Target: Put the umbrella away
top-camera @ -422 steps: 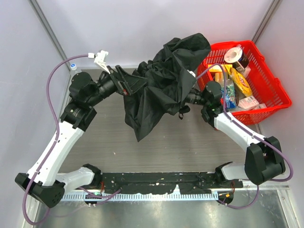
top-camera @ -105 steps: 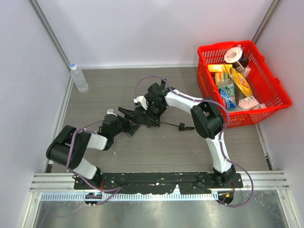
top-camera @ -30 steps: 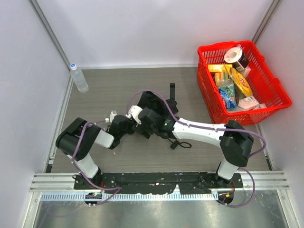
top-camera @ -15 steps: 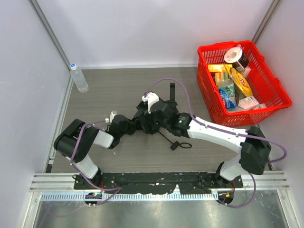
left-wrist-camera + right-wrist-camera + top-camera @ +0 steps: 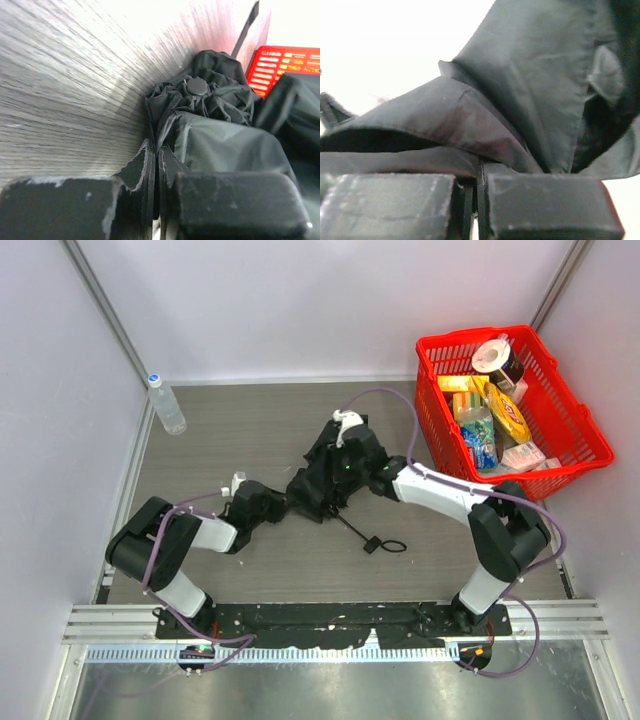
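The black umbrella (image 5: 312, 490) lies bundled at the table's middle, its wrist strap (image 5: 386, 545) trailing toward the near right. My left gripper (image 5: 283, 503) meets the bundle from the left. In the left wrist view its jaws (image 5: 157, 150) stand almost together, with a fold of the umbrella (image 5: 215, 140) running in at the tips. My right gripper (image 5: 326, 478) reaches down onto the bundle from the far right. Seen from the right wrist, the umbrella fabric (image 5: 530, 75) drapes over the shut right gripper (image 5: 480, 167) and runs in between its jaws.
A red basket (image 5: 575, 455) full of groceries stands at the back right; it also shows as a red basket (image 5: 285, 60) in the left wrist view. A clear water bottle (image 5: 166, 405) stands by the left wall. Pale walls enclose the table on three sides.
My right arm has come down at the right of the bundle and its jaws are closed on the fabric. The left arm has come down low and its jaws have almost closed.
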